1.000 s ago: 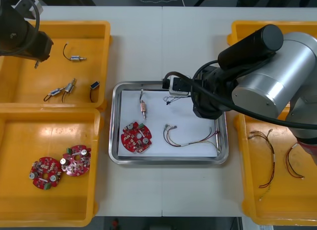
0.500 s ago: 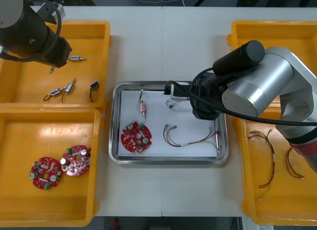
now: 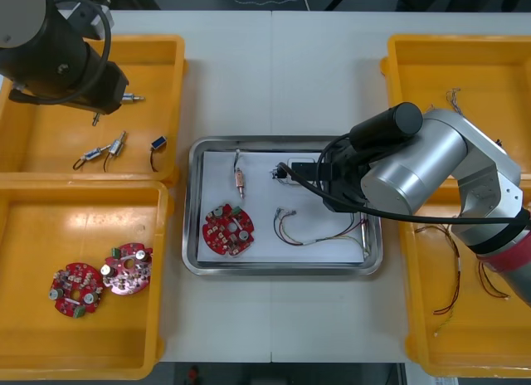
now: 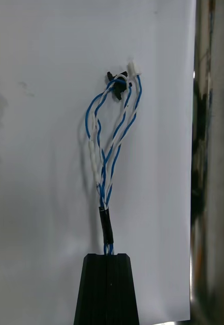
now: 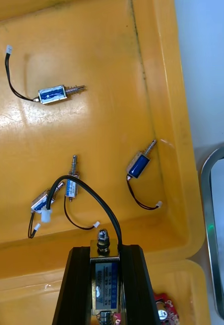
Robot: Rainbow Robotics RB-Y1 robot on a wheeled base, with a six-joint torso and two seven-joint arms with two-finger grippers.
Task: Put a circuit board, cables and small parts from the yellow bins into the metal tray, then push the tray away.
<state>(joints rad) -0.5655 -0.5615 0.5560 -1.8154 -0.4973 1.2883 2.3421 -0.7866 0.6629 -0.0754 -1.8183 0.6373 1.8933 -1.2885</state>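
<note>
The right hand [image 4: 107,258] was pressed shut on the twisted blue and white cable [image 4: 110,147], holding it over the white inside of the metal tray [image 3: 192,236], near the far rim. In the tray lay a circuit board [image 3: 229,230], a small metal part [image 3: 240,179] and a red and yellow cable [image 3: 319,229]. The right arm covered the tray's right side. The left hand [image 5: 105,251] pinched a second metal part [image 5: 105,277] above the far left yellow bin [image 5: 157,76], with four loose parts [image 5: 139,165] lying beneath it.
</note>
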